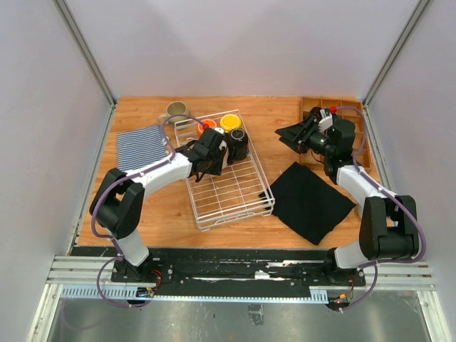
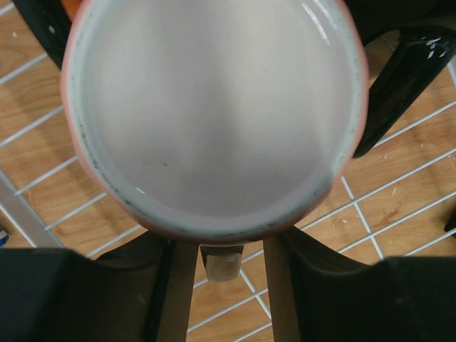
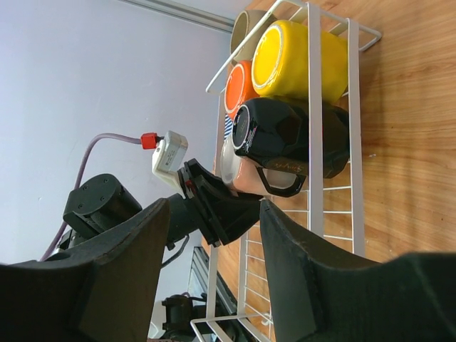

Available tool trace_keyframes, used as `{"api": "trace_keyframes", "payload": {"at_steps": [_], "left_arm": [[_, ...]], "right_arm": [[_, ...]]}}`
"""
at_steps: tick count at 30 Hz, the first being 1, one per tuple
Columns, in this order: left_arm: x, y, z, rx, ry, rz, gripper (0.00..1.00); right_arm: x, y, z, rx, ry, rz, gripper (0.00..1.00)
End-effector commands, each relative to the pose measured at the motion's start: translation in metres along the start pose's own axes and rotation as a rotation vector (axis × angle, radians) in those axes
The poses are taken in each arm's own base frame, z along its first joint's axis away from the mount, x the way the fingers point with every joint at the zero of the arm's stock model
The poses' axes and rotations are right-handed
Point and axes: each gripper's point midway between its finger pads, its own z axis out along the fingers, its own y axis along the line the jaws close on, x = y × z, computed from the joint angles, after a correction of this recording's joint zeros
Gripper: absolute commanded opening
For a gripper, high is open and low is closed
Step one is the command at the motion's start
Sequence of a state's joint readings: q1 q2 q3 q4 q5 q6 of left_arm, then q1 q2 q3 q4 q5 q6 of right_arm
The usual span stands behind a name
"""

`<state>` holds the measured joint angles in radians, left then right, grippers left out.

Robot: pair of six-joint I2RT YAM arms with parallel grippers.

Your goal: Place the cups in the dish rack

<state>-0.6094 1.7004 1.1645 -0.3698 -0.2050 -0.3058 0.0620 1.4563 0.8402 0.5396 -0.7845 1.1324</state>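
Observation:
The white wire dish rack (image 1: 235,196) stands mid-table. Orange (image 1: 207,127), yellow (image 1: 230,122) and black (image 1: 238,142) cups stand upside down at its far end. In the left wrist view a pale pink cup (image 2: 214,107) fills the frame, mouth down over the rack grid (image 2: 399,185). My left gripper (image 2: 222,246) straddles its handle with a gap on each side, open. The right wrist view shows the pink cup (image 3: 242,174) beside the black cup (image 3: 285,135). A beige cup (image 1: 176,110) sits on the table behind the rack. My right gripper (image 1: 292,135) hangs open and empty right of the rack.
A striped cloth (image 1: 140,146) lies left of the rack and a black cloth (image 1: 310,199) lies right of it, under the right arm. A brown wooden tray (image 1: 313,107) sits in the back right corner. Grey walls close in the table on three sides.

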Motion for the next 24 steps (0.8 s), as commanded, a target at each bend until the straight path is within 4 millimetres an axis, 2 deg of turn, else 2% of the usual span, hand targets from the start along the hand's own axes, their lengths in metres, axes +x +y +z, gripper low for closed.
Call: {"api": "trace_keyframes", "payload": {"at_steps": [1,3,7,14,20,24], "left_arm": [[-0.025,-0.009,-0.002,0.016,-0.095,-0.022,0.47],[-0.026,-0.008,-0.002,0.013,-0.097,-0.026,0.54],[-0.029,-0.007,-0.005,0.008,-0.110,-0.039,0.62],[-0.042,-0.003,-0.023,-0.001,-0.165,-0.070,0.75],[-0.059,-0.003,-0.040,0.003,-0.218,-0.095,0.77],[-0.075,0.003,-0.057,-0.021,-0.263,-0.098,0.79]], "right_arm": [[-0.006,0.014,-0.006,-0.025,-0.010,-0.035,0.55],[-0.006,0.015,-0.007,-0.024,-0.009,-0.037,0.55],[-0.005,0.011,-0.008,0.013,-0.001,-0.057,0.55],[0.000,-0.010,-0.019,0.159,0.020,-0.079,0.56],[0.004,-0.021,-0.028,0.229,0.023,-0.069,0.56],[0.004,-0.035,-0.045,0.356,0.029,-0.096,0.59]]}}
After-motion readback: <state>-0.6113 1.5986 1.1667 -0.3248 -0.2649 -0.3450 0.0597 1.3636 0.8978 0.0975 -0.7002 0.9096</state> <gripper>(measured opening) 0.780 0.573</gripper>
